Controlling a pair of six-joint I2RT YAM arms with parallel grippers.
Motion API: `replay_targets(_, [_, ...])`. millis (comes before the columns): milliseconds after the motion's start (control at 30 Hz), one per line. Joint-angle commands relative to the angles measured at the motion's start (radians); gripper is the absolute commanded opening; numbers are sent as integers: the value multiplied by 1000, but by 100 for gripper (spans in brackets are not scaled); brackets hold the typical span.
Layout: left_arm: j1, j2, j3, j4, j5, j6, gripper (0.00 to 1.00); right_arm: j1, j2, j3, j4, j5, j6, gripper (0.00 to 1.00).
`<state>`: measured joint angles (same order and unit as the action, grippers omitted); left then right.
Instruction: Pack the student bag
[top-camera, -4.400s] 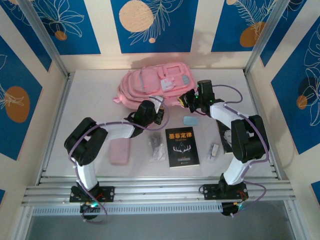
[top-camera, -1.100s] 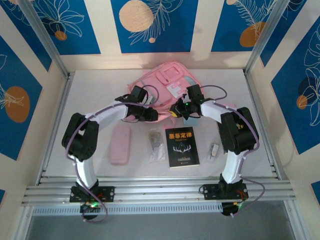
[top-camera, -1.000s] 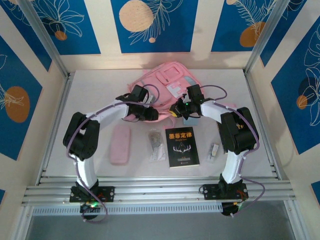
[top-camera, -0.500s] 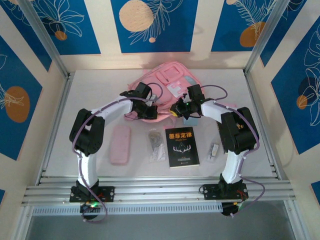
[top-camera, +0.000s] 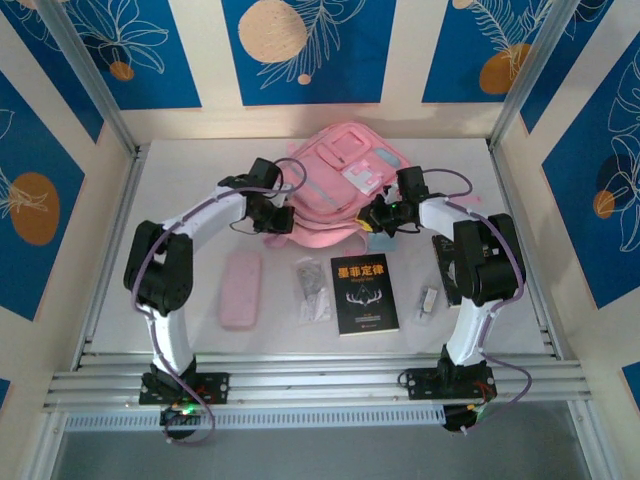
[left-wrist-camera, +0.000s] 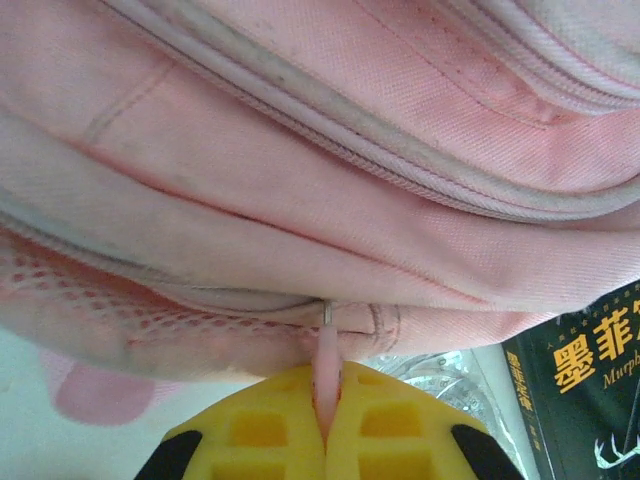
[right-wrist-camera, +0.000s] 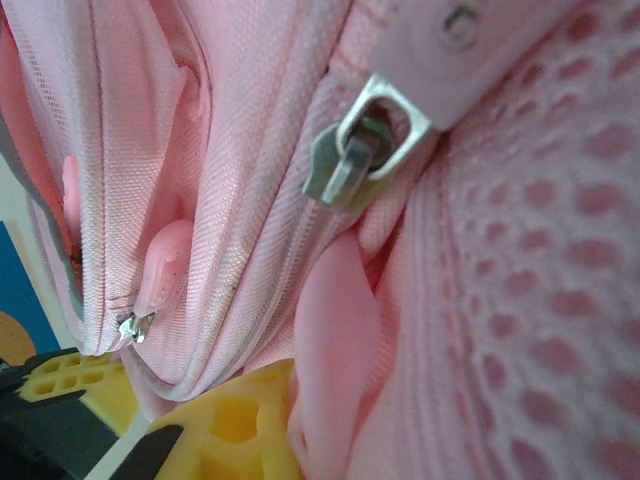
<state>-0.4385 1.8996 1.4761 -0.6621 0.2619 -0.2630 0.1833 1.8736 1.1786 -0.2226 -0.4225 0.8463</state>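
The student bag (top-camera: 340, 175), a big pink backpack, lies at the back centre of the table. My left gripper (top-camera: 274, 216) is at its near left edge. In the left wrist view the yellow fingers (left-wrist-camera: 265, 430) are shut on a pink zipper pull (left-wrist-camera: 327, 362) that hangs from the student bag (left-wrist-camera: 350, 150). My right gripper (top-camera: 381, 217) is at the bag's near right edge. In the right wrist view one yellow finger (right-wrist-camera: 225, 420) presses a fold of pink material (right-wrist-camera: 335, 350) of the bag, and the other finger is hidden. A metal zip slider (right-wrist-camera: 355, 150) sits just above.
In front of the bag lie a flat pink pencil case (top-camera: 240, 290), a clear packet of drawing tools (top-camera: 313, 290), a black book (top-camera: 363, 293) and a small white item (top-camera: 428, 300). A pale blue block (top-camera: 379, 241) peeks out under the right wrist. Metal rails bound the table.
My left gripper has shut on the zipper pull and moved left. The right gripper has moved lower and slightly toward the front, and the bag's near edge is now stretched between them.
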Motion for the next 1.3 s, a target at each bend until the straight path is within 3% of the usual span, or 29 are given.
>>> replay_targets(0, [0,-62,-20,-3,64,-20,0,-30,-19,90,24,60,-28,0])
replay_targets(167, [-91,-130,-71,48,148,-70,0,-37,58,227,-2,135,-9,0])
replay_targets(233, [-121,-150,-101,88,178,-113,0,-37,87,275,0,134,9,6])
replay_targets(267, [-133,-159,-114,108,191,-136,0,-35,99,296,-1,132,16,12])
replay_targets(333, [-157,-168,-125,156,213,-175,0,-32,113,331,-24,134,30,38])
replay_targets(400, [-173,-161,-110,181,216,-190,0,-28,96,327,-51,143,44,57])
replay_targets(467, [-184,-142,-78,190,216,-195,0,-24,53,287,-67,156,59,72])
replay_targets(600, [-201,-85,0,216,236,-209,0,-21,-85,112,-62,155,124,91])
replay_targets(933, [-244,-34,80,212,260,-210,0,4,-404,-284,27,119,297,93])
replay_targets(1100, [-244,-34,72,179,265,-188,0,83,-388,-361,268,109,417,89])
replay_targets(1200, [-244,-35,71,161,263,-178,0,156,-338,-346,379,206,434,82])
replay_targets(1267, [-244,-40,71,154,260,-172,0,186,-290,-317,405,268,436,72])
